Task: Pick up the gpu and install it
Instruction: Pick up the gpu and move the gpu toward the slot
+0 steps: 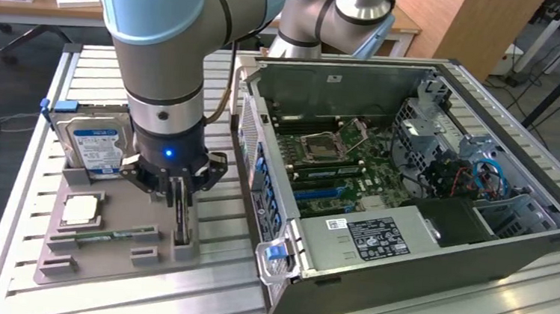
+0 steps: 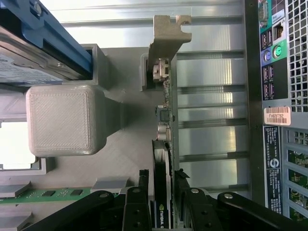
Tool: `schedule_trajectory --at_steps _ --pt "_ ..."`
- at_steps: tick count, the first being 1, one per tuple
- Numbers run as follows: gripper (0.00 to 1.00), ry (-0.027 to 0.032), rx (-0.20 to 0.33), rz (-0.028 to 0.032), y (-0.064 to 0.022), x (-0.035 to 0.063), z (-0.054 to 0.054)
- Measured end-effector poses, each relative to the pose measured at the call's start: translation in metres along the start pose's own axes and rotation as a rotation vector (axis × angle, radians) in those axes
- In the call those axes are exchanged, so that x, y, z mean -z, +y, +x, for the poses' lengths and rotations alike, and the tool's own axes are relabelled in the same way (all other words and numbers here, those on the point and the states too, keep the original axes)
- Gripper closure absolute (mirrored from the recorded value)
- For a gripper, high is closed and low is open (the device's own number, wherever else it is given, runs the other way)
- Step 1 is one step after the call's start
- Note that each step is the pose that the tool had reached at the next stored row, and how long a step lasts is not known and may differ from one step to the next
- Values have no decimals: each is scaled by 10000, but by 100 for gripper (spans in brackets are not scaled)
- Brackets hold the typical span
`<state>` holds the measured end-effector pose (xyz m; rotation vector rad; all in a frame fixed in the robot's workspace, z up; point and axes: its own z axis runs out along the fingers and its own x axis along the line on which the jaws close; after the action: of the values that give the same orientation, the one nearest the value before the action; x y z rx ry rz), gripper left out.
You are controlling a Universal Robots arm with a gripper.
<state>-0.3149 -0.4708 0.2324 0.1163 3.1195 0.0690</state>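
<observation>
Grey plastic tray sits on the slatted metal desk, toward the desk's edge at the exterior view's left. The gpu stands on edge in the tray's slots, on the side nearest the open computer case. End effector straddles the gpu from above; cannot tell whether it clamps it or stands just clear.

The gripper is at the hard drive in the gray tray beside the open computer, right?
Not quite: the gripper is at the gpu, not the hard drive, in the gray tray beside the open computer. The exterior view shows it.
</observation>
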Motion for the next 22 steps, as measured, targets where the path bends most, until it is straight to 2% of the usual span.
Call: schedule_trajectory --at_steps 22 --pt "65 -1 0 -1 0 -4 -5"
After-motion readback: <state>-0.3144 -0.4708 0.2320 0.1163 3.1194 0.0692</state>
